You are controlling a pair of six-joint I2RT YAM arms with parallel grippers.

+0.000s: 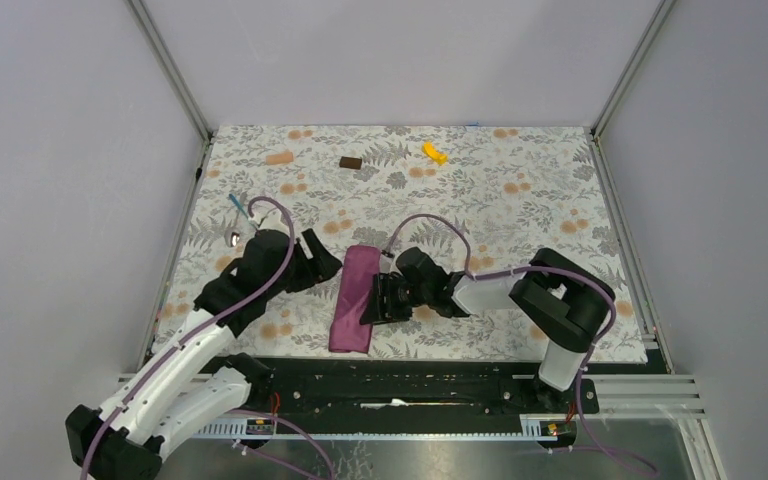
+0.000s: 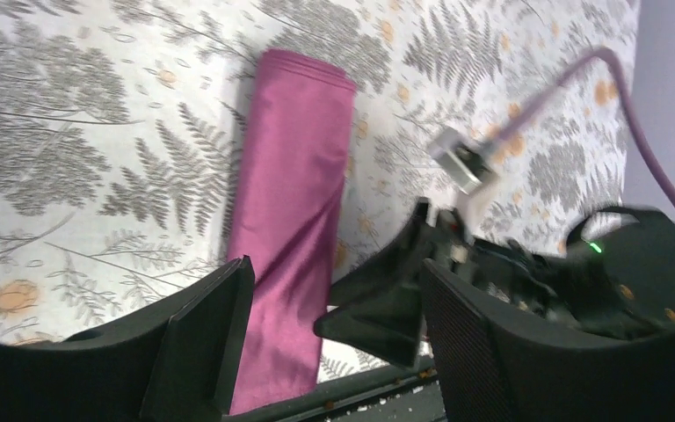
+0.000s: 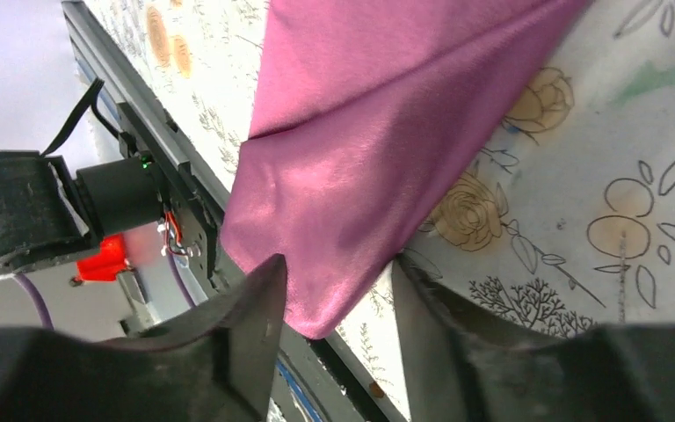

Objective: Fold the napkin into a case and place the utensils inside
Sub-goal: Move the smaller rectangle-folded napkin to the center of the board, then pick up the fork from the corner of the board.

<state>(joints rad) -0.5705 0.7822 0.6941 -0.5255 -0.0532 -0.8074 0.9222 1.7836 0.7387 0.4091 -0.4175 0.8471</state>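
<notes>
The plum napkin (image 1: 352, 298) lies folded into a long narrow strip on the floral cover, running from the middle toward the near edge. My left gripper (image 1: 326, 260) hovers just left of its far end, open and holding nothing; in the left wrist view the napkin (image 2: 294, 220) shows between the fingers (image 2: 202, 343). My right gripper (image 1: 373, 300) is at the strip's right side. In the right wrist view its jaws stand apart around the napkin's (image 3: 378, 132) near corner, gripper (image 3: 343, 303) open. The utensils (image 1: 235, 205) lie at the far left, partly behind the left arm.
A brown block (image 1: 350, 162), a yellow piece (image 1: 434, 152) and a peach piece (image 1: 280, 158) sit along the far edge. A black rail (image 1: 410, 385) borders the near edge, close to the napkin's end. Grey walls close in both sides.
</notes>
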